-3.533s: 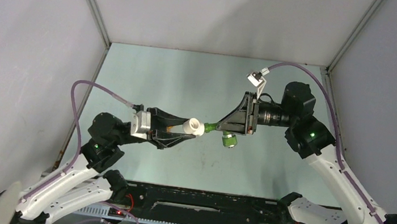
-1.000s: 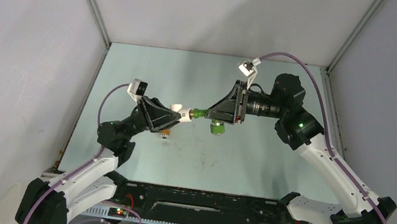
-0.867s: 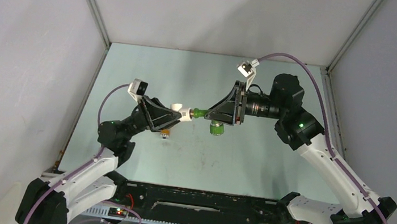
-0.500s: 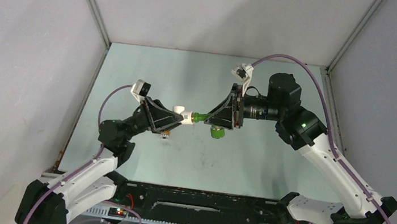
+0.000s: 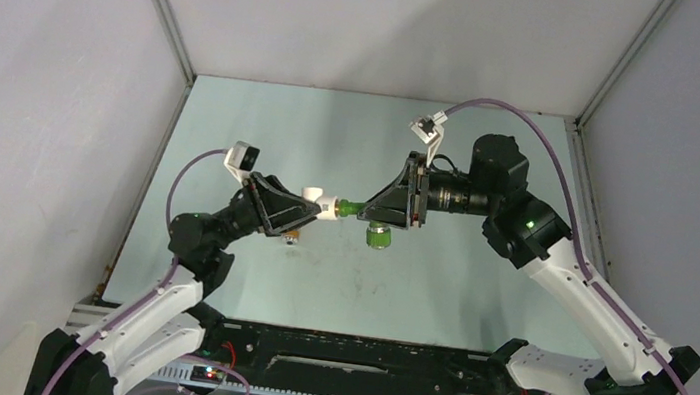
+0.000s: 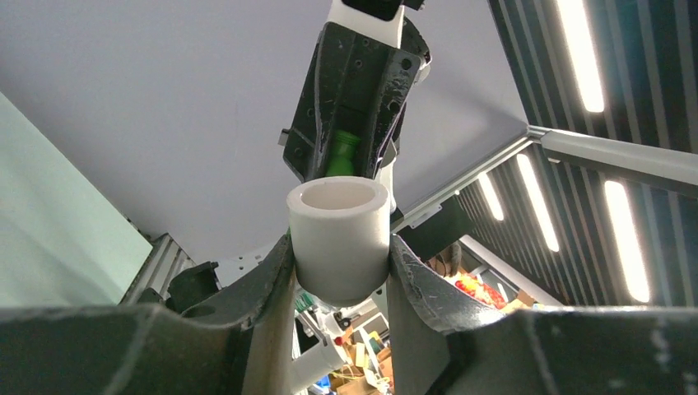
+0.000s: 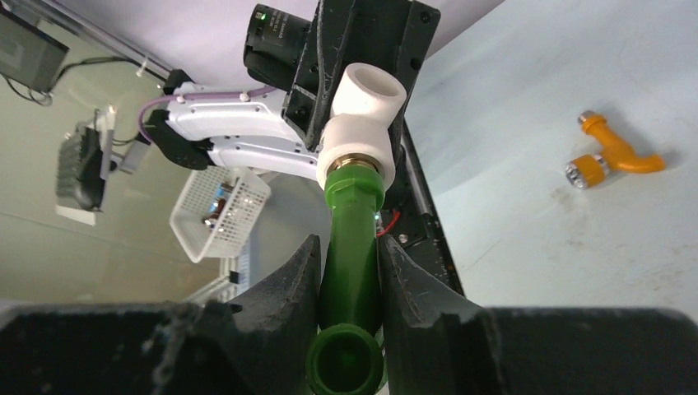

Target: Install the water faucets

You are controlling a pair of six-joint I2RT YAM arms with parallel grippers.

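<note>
My right gripper point(image 7: 347, 247) pinches the green faucet point(image 7: 354, 197), apparently entering the white elbow point(image 7: 362, 123) that my left gripper point(image 6: 339, 247) clamps; the orange faucet point(image 7: 617, 152) lies on the table, uninstalled.

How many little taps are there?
2. The green faucet is gripped by the right gripper, its end at the white elbow fitting held by the left gripper. The orange faucet lies on the table. None seems hidden.
</note>
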